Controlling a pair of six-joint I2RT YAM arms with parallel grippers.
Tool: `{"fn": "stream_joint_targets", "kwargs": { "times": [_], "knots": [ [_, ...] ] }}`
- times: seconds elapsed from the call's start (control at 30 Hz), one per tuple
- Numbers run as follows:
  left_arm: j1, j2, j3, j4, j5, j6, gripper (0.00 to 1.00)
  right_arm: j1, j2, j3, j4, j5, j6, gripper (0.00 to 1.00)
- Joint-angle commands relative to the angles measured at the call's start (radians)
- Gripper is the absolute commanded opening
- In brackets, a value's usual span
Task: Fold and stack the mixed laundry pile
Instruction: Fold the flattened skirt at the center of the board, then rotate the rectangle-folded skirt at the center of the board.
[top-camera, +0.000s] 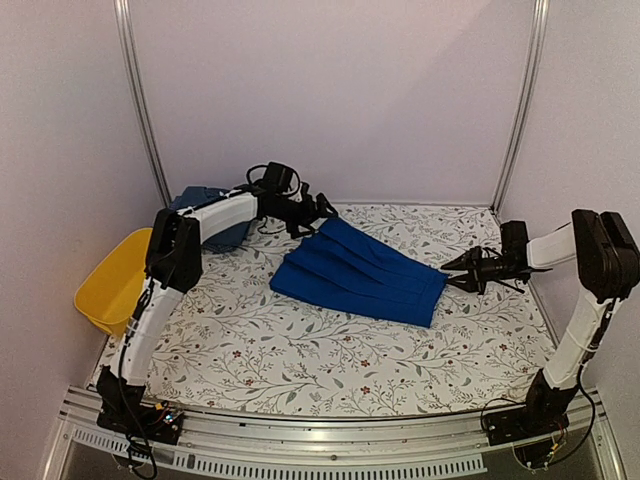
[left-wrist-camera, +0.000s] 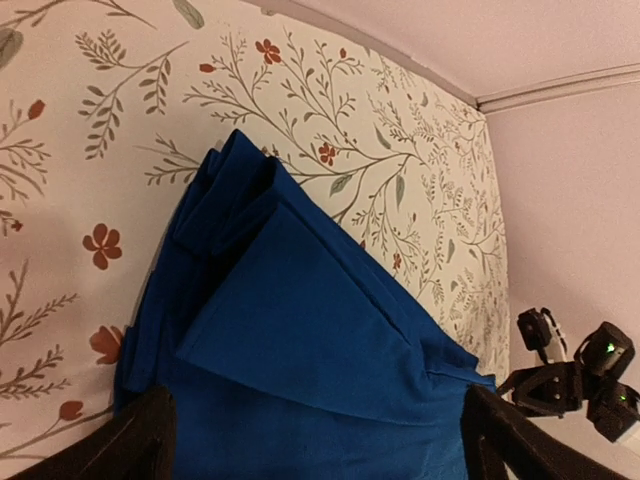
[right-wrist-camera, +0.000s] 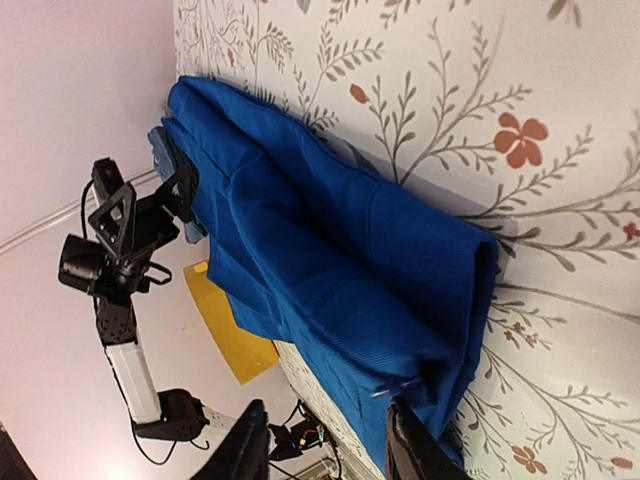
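Observation:
A royal-blue garment (top-camera: 360, 272) lies folded in pleats on the floral cloth, running from the back centre toward the right. My left gripper (top-camera: 318, 212) hovers at its far left end, jaws spread wide. In the left wrist view the blue garment (left-wrist-camera: 300, 340) fills the space below the left gripper (left-wrist-camera: 320, 450), and nothing is pinched. My right gripper (top-camera: 455, 270) sits at the garment's right edge. In the right wrist view the right gripper (right-wrist-camera: 330, 450) has its fingers apart over the folded hem of the garment (right-wrist-camera: 330, 270). A dark navy piece (top-camera: 212, 212) lies behind the left arm.
A yellow plastic tub (top-camera: 115, 280) stands at the left edge of the table, next to the dark piece. The floral tablecloth (top-camera: 300, 350) covers the table. Pale walls and metal posts (top-camera: 520, 100) close in the back and sides.

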Motion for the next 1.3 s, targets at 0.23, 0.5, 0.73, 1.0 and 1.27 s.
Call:
{"fn": "stream_joint_targets", "kwargs": {
  "times": [0.23, 0.5, 0.73, 1.0, 1.27],
  "knots": [
    [-0.047, -0.626, -0.687, 0.067, -0.132, 0.177, 1.00, 0.065, -0.039, 0.476, -0.382, 0.198, -0.487, 0.54],
    [-0.230, -0.707, -0.996, 0.169, -0.081, 0.075, 1.00, 0.223, 0.310, 0.790, -0.601, 0.328, -0.738, 0.59],
    [-0.253, -0.611, -1.004, 0.208, -0.109, 0.005, 1.00, 0.225, 0.435, 0.807, -0.607, 0.314, -0.781, 0.58],
    [-0.095, -0.510, -1.012, 0.199, -0.081, 0.011, 0.91, 0.254, 0.388, 0.504, -0.490, 0.230, -0.724, 0.46],
    [0.043, -0.401, -0.861, 0.099, -0.054, 0.190, 0.87, 0.509, 0.137, 0.077, -0.109, 0.037, -0.375, 0.44]
  ]
}}
